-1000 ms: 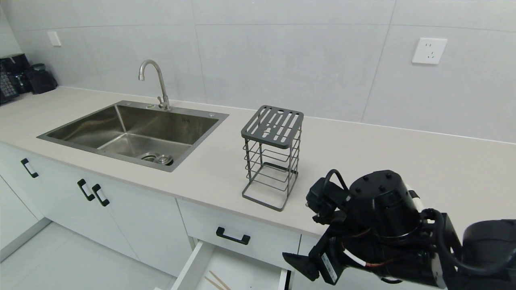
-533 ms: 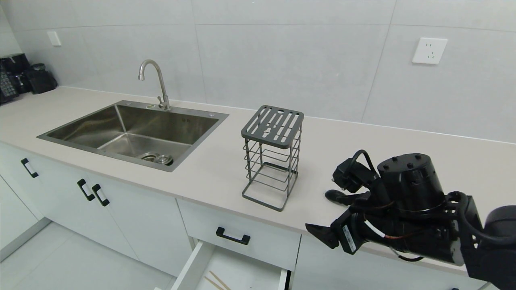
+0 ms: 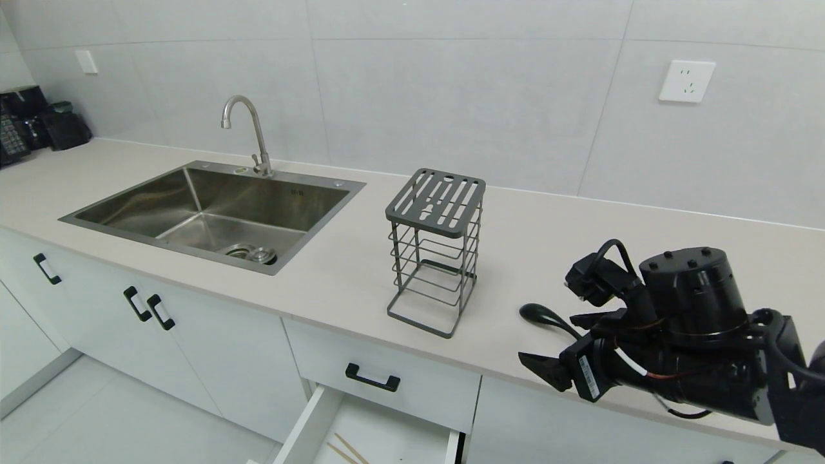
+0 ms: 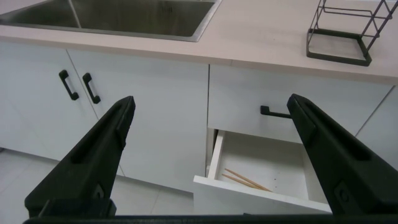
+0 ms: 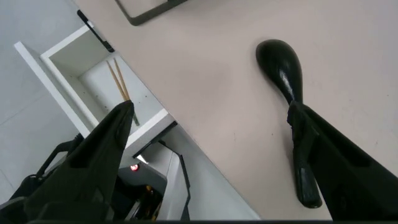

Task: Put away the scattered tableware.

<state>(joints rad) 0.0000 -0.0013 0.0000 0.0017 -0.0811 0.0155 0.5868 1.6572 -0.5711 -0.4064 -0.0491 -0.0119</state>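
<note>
Black spoon (image 3: 540,314) lying flat on the pale countertop (image 3: 335,270) close to its front edge, to the right of a dark wire rack (image 3: 433,251). Its oval bowl points towards the rack and its handle runs rightwards along the counter, passing under the right gripper (image 3: 567,345). That gripper hangs well above the handle end, jaws spread wide and holding nothing. In the right wrist view the spoon sits beside one finger (image 5: 336,168), not centred between the two, so the gap likely needs shifting across the handle before closing. The left gripper (image 4: 211,155), also wide open and empty, is above counter height in front of the cabinets, well away from the spoon, facing an open drawer (image 4: 214,158). Count: one spoon, one rack, one open drawer, two wooden chopsticks (image 4: 245,180) inside it
</note>
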